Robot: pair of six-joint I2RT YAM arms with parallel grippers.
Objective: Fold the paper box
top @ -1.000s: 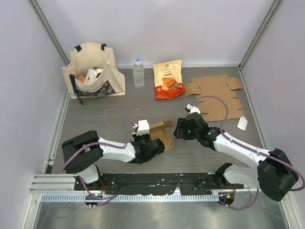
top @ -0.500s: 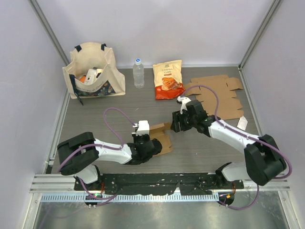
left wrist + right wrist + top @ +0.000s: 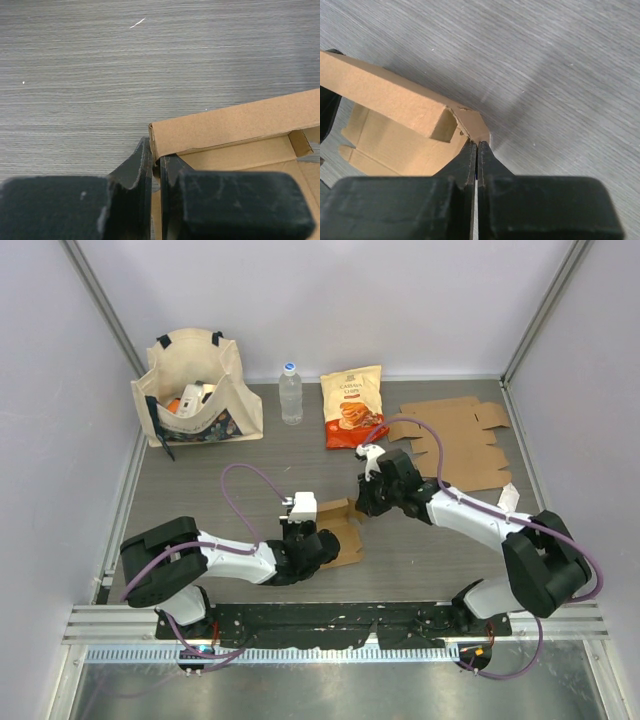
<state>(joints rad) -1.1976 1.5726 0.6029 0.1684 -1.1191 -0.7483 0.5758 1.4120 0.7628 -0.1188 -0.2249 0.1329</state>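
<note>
- Cardboard forms the task piece: a half-folded brown cardboard box (image 3: 340, 530), matte and flat-walled, is seen on the grey wood-grain table (image 3: 250, 450) between the arms.
- Its upright corner wall is pinched by the left gripper (image 3: 156, 161), jaws nearly together.
- A pointed end flap is clamped by the right gripper (image 3: 477, 147), jaws pressed tight.

Bright, even, diffuse from above. Faint soft shadows on the table (image 3: 180, 480); darker band beside the paper box (image 3: 395, 105) in right wrist view. Dull sheen on metal sheet (image 3: 330, 695). Near fingers (image 3: 55, 207) blurred, grainy.
</note>
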